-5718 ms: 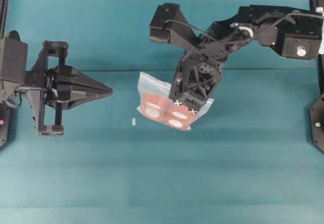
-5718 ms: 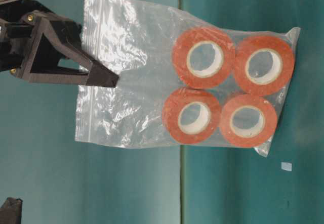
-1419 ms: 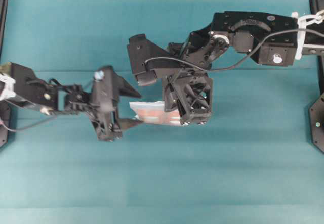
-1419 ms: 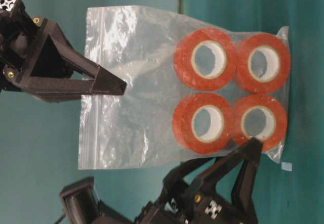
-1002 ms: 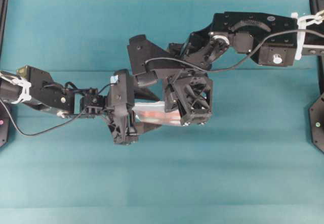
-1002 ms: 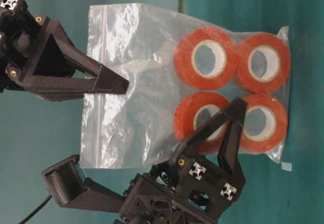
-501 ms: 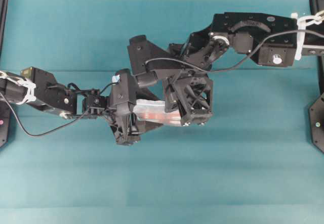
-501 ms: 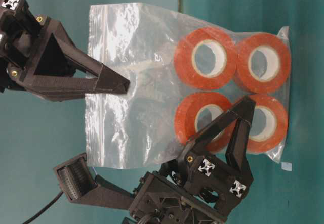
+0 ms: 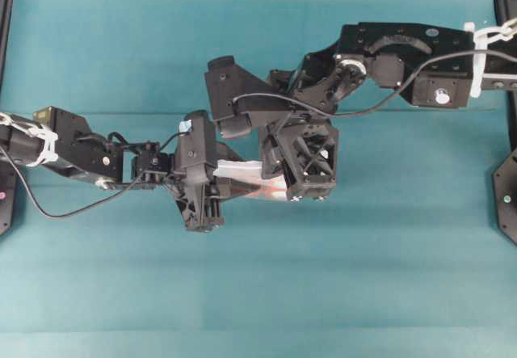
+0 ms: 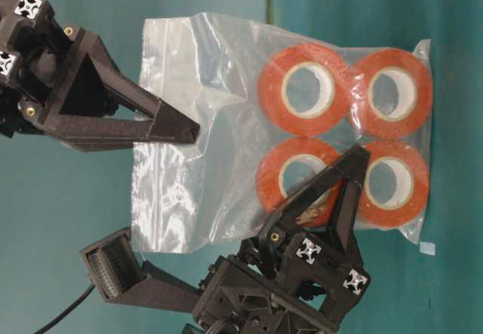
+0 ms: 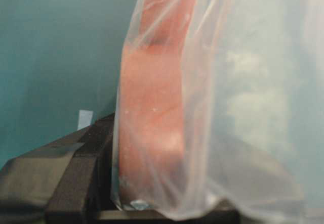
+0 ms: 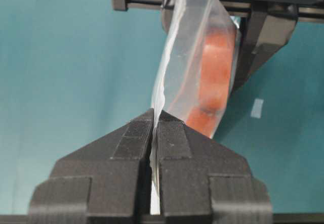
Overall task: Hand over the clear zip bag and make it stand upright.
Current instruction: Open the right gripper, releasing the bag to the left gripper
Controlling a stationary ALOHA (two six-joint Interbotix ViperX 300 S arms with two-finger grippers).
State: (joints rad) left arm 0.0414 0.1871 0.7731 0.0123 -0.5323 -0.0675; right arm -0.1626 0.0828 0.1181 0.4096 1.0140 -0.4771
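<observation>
The left gripper [image 10: 343, 179], wide open a second ago, now squeezes the clear zip bag [image 10: 211, 123] at its orange rolls [image 10: 302, 89].

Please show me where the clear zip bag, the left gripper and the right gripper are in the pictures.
clear zip bag [image 10: 215, 108]: table-level view, empty crinkled film.
left gripper [image 10: 343, 179]: table-level view, between fingertips, at the lower rolls.
right gripper [image 12: 153, 128]: right wrist view, between fingertips, pinching the bag's edge.

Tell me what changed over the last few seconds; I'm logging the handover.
The left hand came in from the left side and closed around the clear zip bag at the orange rolls. The right hand kept its pinch on the bag's empty upper part, holding it up throughout.
</observation>
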